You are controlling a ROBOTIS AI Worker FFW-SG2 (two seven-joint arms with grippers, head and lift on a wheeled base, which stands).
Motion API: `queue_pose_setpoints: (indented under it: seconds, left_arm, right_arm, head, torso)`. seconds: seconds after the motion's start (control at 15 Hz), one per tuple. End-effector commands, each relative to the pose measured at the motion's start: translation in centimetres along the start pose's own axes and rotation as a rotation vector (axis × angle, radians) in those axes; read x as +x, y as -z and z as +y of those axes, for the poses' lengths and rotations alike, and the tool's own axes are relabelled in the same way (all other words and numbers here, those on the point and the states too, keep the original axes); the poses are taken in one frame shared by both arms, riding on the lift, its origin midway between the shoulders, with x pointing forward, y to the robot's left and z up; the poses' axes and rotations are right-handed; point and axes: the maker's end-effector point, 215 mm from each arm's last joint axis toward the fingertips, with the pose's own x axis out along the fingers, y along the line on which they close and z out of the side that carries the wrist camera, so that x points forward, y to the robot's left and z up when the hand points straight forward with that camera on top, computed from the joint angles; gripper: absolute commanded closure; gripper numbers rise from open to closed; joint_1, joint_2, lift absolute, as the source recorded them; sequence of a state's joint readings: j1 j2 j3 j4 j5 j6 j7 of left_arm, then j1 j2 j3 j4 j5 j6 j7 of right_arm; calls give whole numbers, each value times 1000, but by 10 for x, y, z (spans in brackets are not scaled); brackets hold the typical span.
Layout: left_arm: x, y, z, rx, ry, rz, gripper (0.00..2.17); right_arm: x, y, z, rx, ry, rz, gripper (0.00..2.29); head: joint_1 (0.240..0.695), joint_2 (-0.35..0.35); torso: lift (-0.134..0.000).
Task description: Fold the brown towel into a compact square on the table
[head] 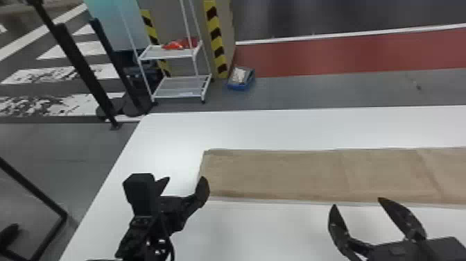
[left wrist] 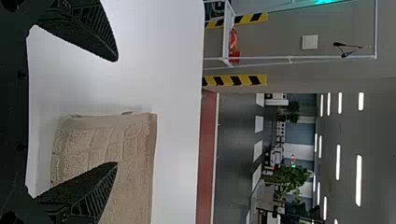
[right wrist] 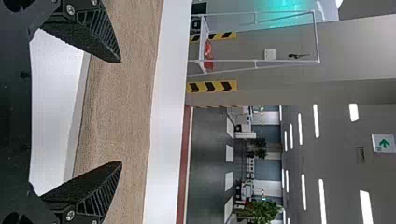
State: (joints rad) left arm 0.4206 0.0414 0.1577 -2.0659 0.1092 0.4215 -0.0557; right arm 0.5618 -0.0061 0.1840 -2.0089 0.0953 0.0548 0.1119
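- L gripper (head: 186, 178): fingers spread, wide gap btw tips, nothing pinched. At towel's L end; head view has its R-hand finger overlapping that end, other finger over bare table. Contact w/ cloth: can't tell.
- R gripper (head: 357, 202): fingers spread too, gap empty. On robot's side of towel, tips aimed fwd twd its near long edge. Touching or not: can't tell.
- Brown towel (head: 277, 173): on white table (head: 173, 128), lying flat as long narrow band, well R of table's L edge. Long axis L–R across robot's front, approx. parallel to table's far edge.
- Short L end points twd table's L side, slightly slanted; band runs out past head view's R edge, so R end can't be placed.
- Far long edge faces table's far side, white strip of tabletop btw; near long edge faces robot. Faint crosswise lines twd R part.
- L wrist view: L gripper (left wrist: 116, 112) w/ one finger over towel, other over tabletop; raised pattern nr towel end, smoother border along an edge.
- R wrist view: R gripper (right wrist: 121, 112), both fingertips overlap band in view.
- Bkgd, beyond table: white rack (head: 183, 86) w/ red items (head: 177, 45); blue bin (head: 242, 85) on floor, just R of rack.
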Motion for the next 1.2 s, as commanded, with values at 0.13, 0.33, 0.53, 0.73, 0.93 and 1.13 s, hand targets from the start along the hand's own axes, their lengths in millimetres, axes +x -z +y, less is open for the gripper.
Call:
queue_pose_setpoints:
  seconds: [0.13,0.33,0.53,0.73,0.93,1.13]
  left_arm:
    - [26,8,-18,-90,62,54,87]
    - [40,10,-27,-128,85,60,87]
    - [53,19,-20,-137,65,66,87]
    - [64,35,-15,-139,53,99,87]
    - [67,40,-14,-135,54,112,167]
    - [63,43,-19,-136,112,116,805]
  right_arm:
    - [7,5,3,4,-2,17,110]
    - [11,9,4,4,-6,28,110]
    - [14,11,12,8,-21,37,113]
    - [16,12,13,7,-24,40,113]
    - [17,12,13,7,-24,40,113]
    - [18,14,14,7,-26,43,113]
  head:
    - [695,255]
    - [695,229]
    - [695,224]
    - [695,237]
    - [695,241]
    - [695,240]
  torso:
    - [-119]
    - [-119]
    - [-119]
    - [-119]
    - [-119]
    - [-119]
